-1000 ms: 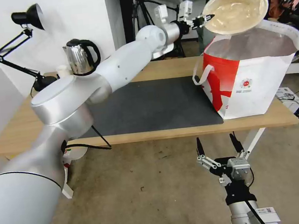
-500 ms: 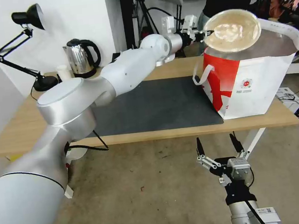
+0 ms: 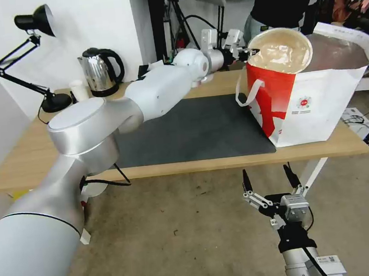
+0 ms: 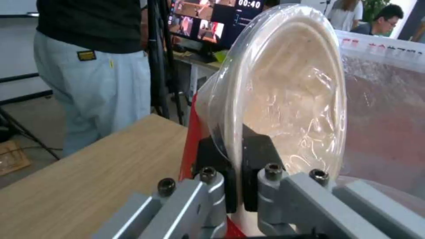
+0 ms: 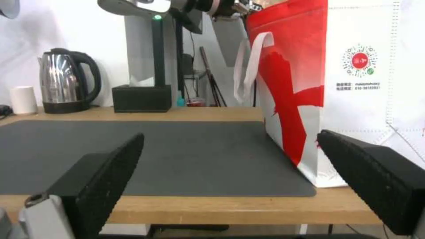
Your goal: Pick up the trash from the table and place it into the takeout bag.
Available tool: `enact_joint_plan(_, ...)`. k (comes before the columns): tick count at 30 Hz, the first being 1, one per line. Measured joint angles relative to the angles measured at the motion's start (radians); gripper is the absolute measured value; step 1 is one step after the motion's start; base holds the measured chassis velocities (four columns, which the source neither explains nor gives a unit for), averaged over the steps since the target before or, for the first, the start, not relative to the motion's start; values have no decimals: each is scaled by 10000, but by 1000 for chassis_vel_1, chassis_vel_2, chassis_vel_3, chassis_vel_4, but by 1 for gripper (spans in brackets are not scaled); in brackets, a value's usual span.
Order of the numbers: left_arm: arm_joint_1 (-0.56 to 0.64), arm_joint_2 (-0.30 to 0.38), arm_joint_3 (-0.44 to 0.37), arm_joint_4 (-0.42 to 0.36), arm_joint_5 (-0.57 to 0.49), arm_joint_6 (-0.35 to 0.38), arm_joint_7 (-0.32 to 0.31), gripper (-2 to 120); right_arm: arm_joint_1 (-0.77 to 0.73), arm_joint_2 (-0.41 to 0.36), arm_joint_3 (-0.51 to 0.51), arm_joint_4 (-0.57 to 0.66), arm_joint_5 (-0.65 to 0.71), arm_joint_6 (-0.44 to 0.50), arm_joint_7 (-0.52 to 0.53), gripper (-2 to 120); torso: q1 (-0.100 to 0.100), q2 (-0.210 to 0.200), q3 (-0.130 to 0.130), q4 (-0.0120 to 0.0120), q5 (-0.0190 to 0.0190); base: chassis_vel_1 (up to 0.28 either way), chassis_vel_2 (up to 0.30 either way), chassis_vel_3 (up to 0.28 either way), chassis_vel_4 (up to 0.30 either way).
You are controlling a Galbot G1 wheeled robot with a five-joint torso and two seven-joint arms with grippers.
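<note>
The left gripper (image 3: 251,52) is clamped on the rim of the shallow tan bowl (image 3: 280,52), holding it edge-on and steeply tilted at the mouth of the takeout bag (image 3: 317,102). In the head view the bowl sits at about two o'clock from the middle of the dark-grey mat (image 3: 192,130), its lower edge dipping just inside the bag's near red wall. In the left wrist view the two black pads (image 4: 258,156) pinch the rim of the bowl (image 4: 288,96), which seems wrapped in clear film, though the glare makes that hard to be sure of.

The step in hand is the release into the bag. To do it well, the bowl should travel further toward two o'clock, over the foil lining (image 3: 338,51), so that its lower rim clears the red wall and does not catch on it or on the white loop handle (image 3: 245,93). The bag is soft and unsupported; pressing on its edge could fold or tip it. Letting go low inside, with the bowl leaning inward, should keep it from sliding back out onto the table (image 3: 214,84).

The right gripper (image 3: 268,181) hangs parked below the table's front edge at about five o'clock, its fingers (image 5: 111,166) spread wide and holding nothing. No other trash lies on the mat.
</note>
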Motion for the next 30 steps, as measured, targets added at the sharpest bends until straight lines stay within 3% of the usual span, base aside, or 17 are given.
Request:
enact_joint_plan(12,-32,33,64,-41,146,80,286,2,0,0,0,0,-1,0,0,100,0,0,0,0,0,0,0,0,0)
enact_joint_plan(16,-70,72,38,-105,176,211,341,11,0,0,0,0,0,0,0,100,0,0,0,0,0,0,0,0,0)
enact_joint_plan(18,-95,122,33,-161,185,256,377,26,0,0,0,0,0,0,0,100,0,0,0,0,0,0,0,0,0)
enact_joint_plan(23,-188,347,111,-454,31,348,391,39,0,0,0,0,0,0,0,100,-1,0,0,0,-1,0,0,0,0)
enact_joint_plan(30,-414,475,232,-646,-338,358,310,68,0,0,0,0,0,0,0,100,0,1,0,-1,0,0,0,0,0)
